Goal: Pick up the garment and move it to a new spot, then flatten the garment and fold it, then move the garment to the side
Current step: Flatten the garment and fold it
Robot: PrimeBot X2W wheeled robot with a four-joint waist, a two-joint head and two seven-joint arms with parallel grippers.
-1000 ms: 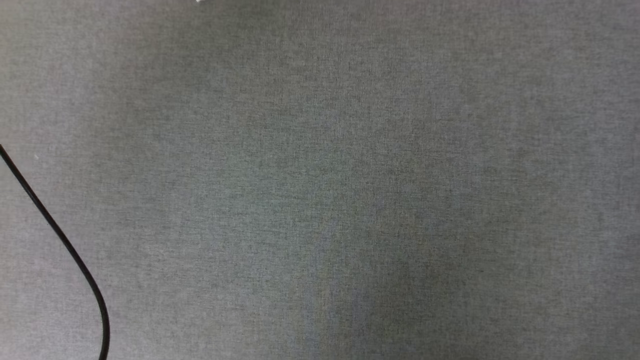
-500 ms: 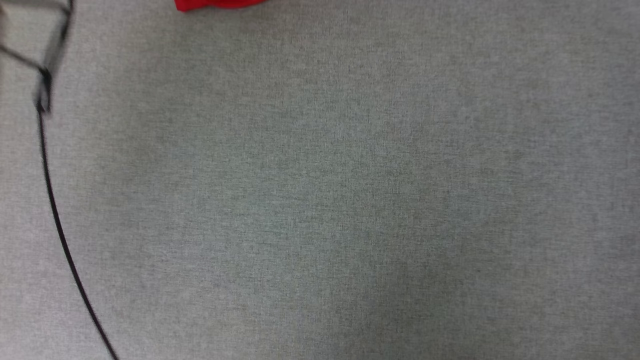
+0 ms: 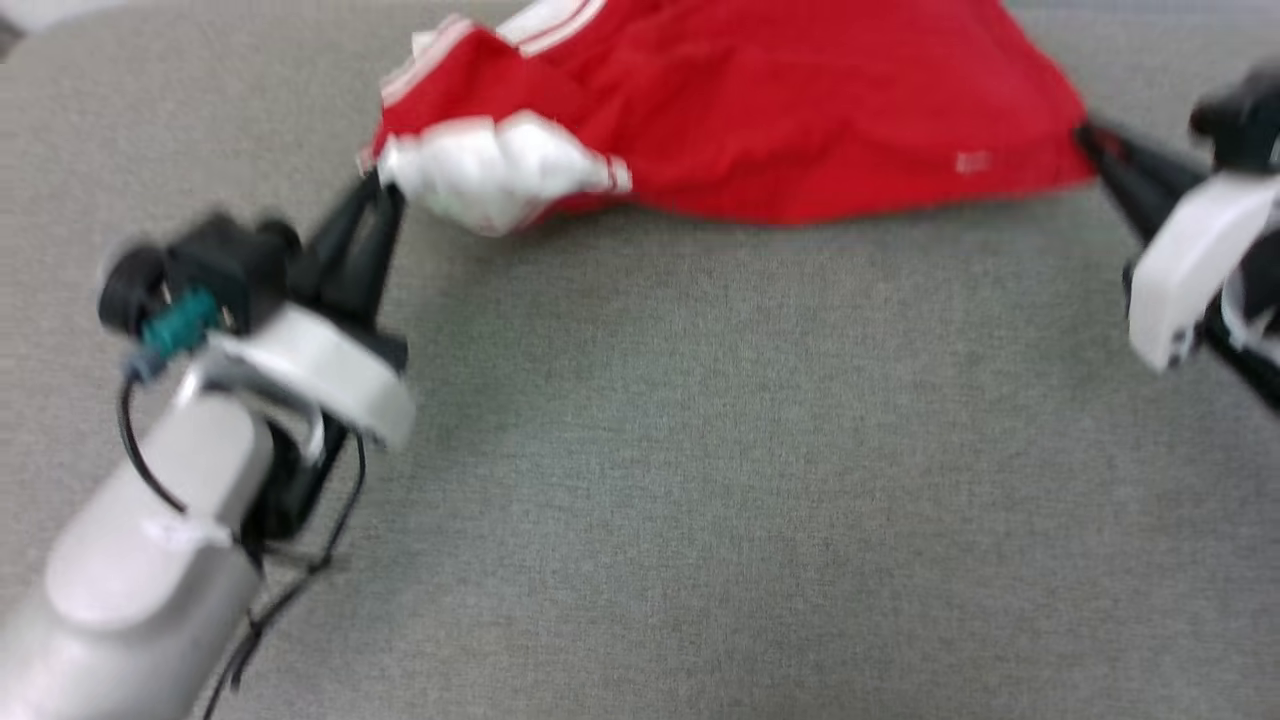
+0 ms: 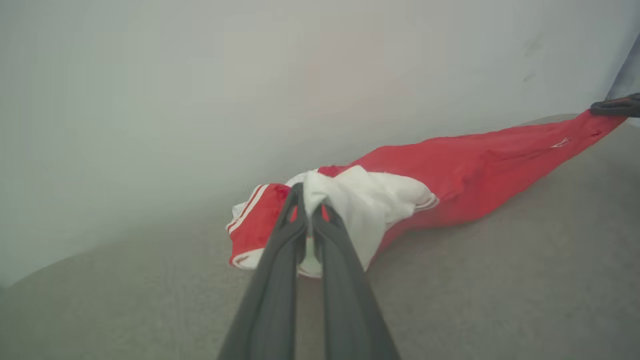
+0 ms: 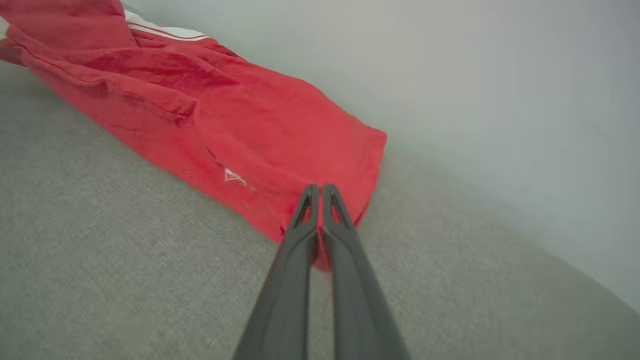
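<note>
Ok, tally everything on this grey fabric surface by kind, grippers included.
Red soft-cloth short-sleeved T-shirt with white sleeves: 1
Dark two-fingered grippers: 2 (left gripper, right gripper, both shut on the T-shirt)
Total: 3

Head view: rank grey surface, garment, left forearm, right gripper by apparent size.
1. grey surface
2. garment
3. left forearm, cropped
4. right gripper, cropped.
</note>
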